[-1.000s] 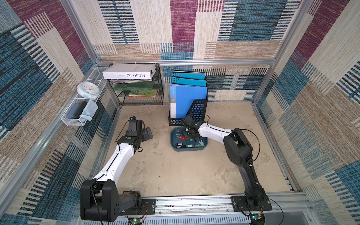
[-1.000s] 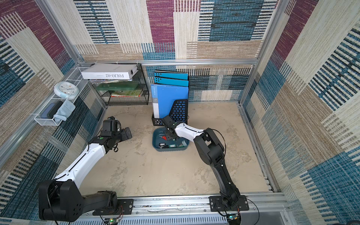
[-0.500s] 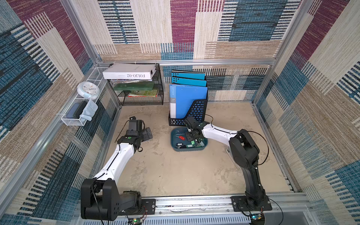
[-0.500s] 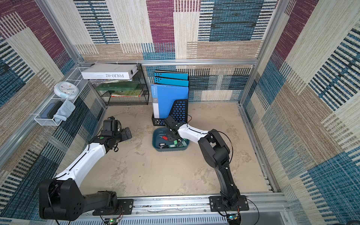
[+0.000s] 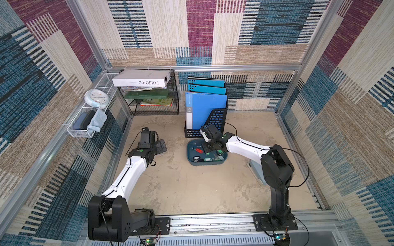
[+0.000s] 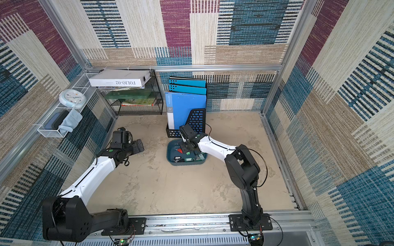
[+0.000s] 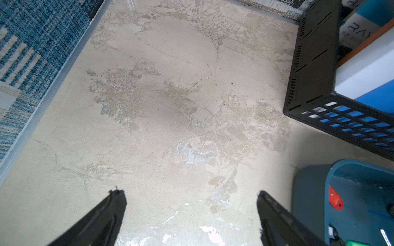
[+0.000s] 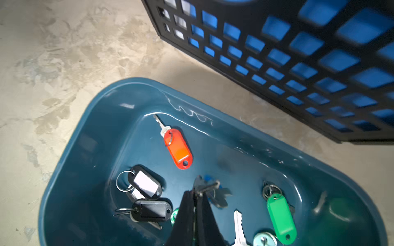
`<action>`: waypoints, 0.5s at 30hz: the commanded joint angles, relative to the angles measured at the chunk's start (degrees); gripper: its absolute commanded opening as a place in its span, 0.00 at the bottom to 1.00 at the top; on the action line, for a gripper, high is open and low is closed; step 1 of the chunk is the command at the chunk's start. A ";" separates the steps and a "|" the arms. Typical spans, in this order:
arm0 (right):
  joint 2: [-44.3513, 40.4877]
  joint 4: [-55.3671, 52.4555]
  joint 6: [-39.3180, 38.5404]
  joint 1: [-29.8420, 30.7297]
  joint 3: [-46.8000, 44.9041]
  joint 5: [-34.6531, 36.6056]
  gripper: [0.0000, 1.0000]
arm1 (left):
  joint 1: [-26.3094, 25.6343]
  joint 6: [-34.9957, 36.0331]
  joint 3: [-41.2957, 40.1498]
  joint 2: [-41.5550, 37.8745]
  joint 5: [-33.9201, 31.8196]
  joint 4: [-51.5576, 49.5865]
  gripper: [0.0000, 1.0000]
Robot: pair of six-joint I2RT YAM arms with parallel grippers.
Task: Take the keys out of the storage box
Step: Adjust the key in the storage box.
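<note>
The dark teal storage box (image 5: 205,164) (image 6: 185,164) sits mid-table in front of the file holder. Several keys lie in it: a red-tagged one (image 8: 179,149) (image 5: 199,150), two black-tagged ones (image 8: 147,184), a green-tagged one (image 8: 280,217) and a bare metal key (image 8: 238,225). My right gripper (image 8: 195,192) (image 5: 207,152) reaches down into the box, shut on a small metal key (image 8: 205,186) pinched at its tips, with a blue tag blurred behind it. My left gripper (image 7: 190,196) (image 5: 163,146) hovers open over bare table left of the box, holding nothing.
A black perforated file holder (image 5: 215,119) (image 8: 277,53) with blue folders stands directly behind the box. A black wire mesh rack (image 5: 153,100) stands at the back left. A white wire basket (image 5: 85,125) hangs on the left wall. A grey wedge (image 5: 255,170) lies under the right arm.
My right gripper's jaws have closed on a key inside the box, and the right arm's elbow has shifted rightward. The left arm has stayed put.
</note>
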 commanded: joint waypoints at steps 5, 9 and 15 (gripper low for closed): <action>1.88 2.43 -2.44 0.06 0.05 -4.74 0.04 | 0.04 -0.18 -0.05 -1.03 0.71 -0.65 0.99; 5.40 2.44 -1.81 -0.01 1.59 -3.78 0.00 | 0.03 -0.11 -0.08 -1.14 0.83 -0.93 0.99; 4.78 1.69 -1.43 0.22 0.98 -2.59 0.32 | 0.04 -0.02 -0.19 -1.08 0.48 -0.97 0.99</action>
